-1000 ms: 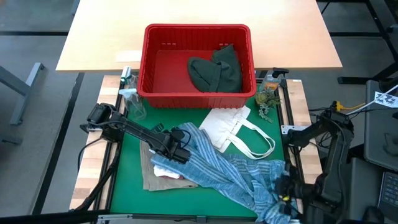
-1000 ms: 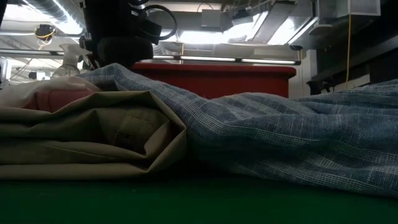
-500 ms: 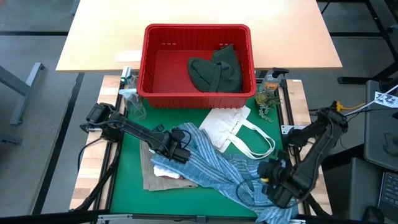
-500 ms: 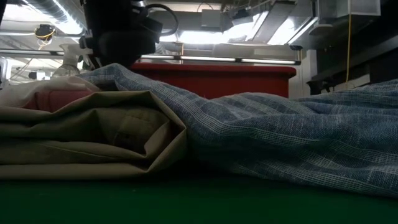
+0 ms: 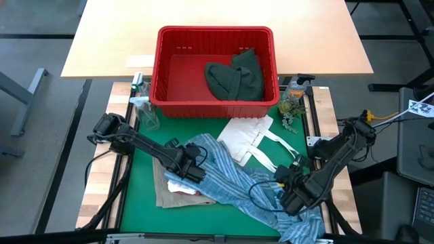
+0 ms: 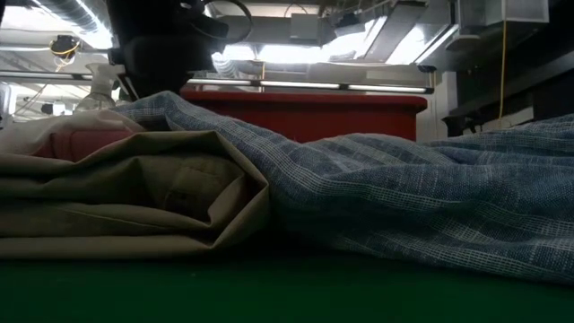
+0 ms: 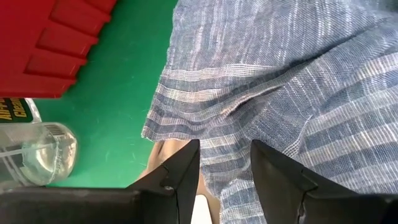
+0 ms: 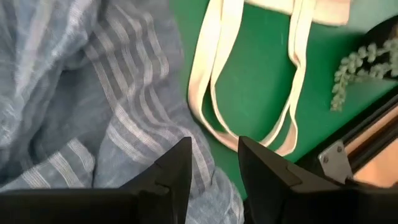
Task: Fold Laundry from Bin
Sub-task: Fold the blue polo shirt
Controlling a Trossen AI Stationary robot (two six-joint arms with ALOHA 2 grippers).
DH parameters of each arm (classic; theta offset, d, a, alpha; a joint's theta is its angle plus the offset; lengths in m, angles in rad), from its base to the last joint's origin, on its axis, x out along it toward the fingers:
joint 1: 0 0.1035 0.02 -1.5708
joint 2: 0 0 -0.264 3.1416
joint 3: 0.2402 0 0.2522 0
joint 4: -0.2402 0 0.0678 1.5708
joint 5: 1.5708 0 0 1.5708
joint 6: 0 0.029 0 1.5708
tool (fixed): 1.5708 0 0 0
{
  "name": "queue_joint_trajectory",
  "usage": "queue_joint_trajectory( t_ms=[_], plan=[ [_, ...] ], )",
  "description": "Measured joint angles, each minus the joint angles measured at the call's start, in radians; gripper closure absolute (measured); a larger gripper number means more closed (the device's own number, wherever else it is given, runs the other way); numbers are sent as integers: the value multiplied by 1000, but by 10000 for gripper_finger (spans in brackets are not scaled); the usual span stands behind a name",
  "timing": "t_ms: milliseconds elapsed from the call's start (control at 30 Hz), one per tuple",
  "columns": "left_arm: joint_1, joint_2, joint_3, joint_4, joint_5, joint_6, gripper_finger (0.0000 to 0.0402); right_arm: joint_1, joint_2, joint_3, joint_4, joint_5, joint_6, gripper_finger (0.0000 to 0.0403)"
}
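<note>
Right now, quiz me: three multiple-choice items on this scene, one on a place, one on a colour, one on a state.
1. Where is the dark green garment?
A. in the bin
B. on the green mat
C. under the tote bag

2. What colour is the tote bag?
A. red
B. white
C. black

3. How do the left gripper fingers stand?
A. shut tight on the bin rim
B. apart, over the striped shirt
C. clamped on the bottle

Key: 1 A, the high view shows it inside the red walls. 2 B, it lies pale on the mat below the bin. 3 B, the left wrist view shows a gap between them with shirt cloth beyond.
</note>
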Motion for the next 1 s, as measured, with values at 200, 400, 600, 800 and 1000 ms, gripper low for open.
queue_joint_trajectory(
  t_ms=[200, 400, 600, 800, 1000],
  plan=[
    [-22, 0, 0, 0, -26, -1, 264, -40, 2, -75, 0, -89, 111, 271],
    [-43, 0, 0, 18, -54, -2, 264, -74, 2, -203, 9, -183, 174, 271],
    [-54, 0, 0, 45, -54, -2, 264, -91, 3, -252, 36, -271, 187, 271],
    [-54, 0, 0, 46, -54, -2, 264, -88, 3, -255, 52, -349, 187, 271],
    [-54, 0, 0, 47, -54, -3, 264, -91, 3, -255, 63, -296, 186, 272]
  ],
)
